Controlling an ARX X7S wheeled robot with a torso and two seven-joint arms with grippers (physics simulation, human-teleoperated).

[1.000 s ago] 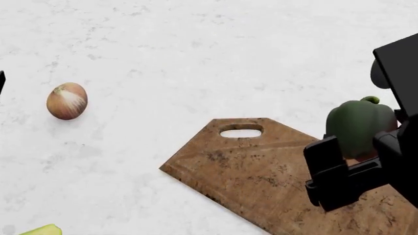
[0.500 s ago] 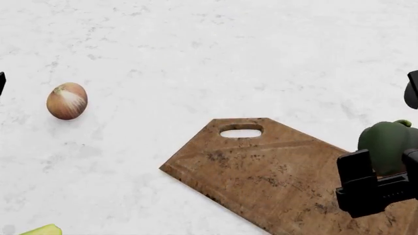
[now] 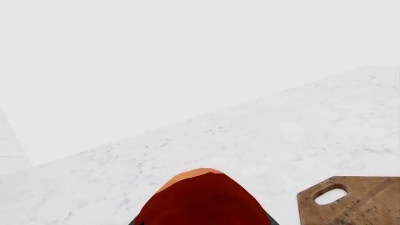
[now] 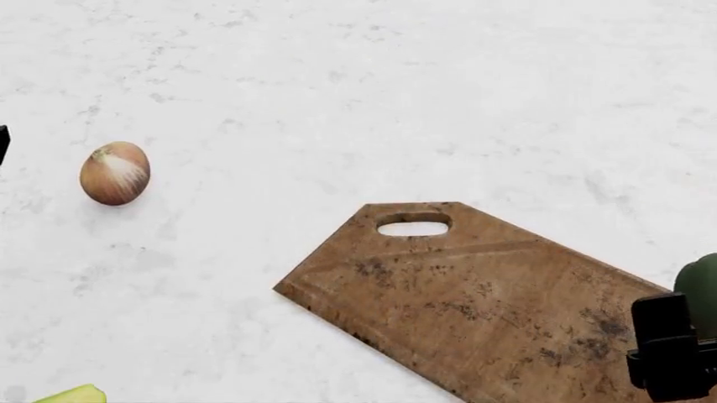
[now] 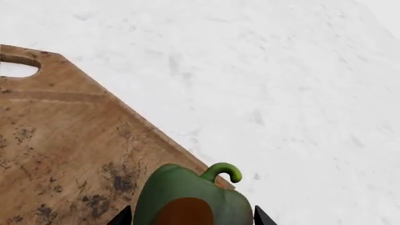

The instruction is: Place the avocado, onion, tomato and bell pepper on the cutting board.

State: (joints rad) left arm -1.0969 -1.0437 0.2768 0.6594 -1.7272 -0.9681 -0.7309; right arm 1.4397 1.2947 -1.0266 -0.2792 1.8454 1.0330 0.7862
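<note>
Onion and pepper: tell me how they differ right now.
The onion is tan-brown and streaked; the pepper is green with a curled stem. The onion lies alone on the white counter, far from the board; the pepper sits between the fingers of the right end effector at the board's edge. The onion shows whole in the head view; there the pepper is cut off at the frame's edge. Both are rounded whole vegetables.

A: What runs off the head view?

B: At four o'clock, the bell pepper and right gripper are mostly cropped, and the cutting board loses its near end. At seven o'clock, only a sliver of avocado shows.

A: And the left wrist view?

B: The tomato is cropped at six o'clock; only the tips of the fingers are seen.
</note>
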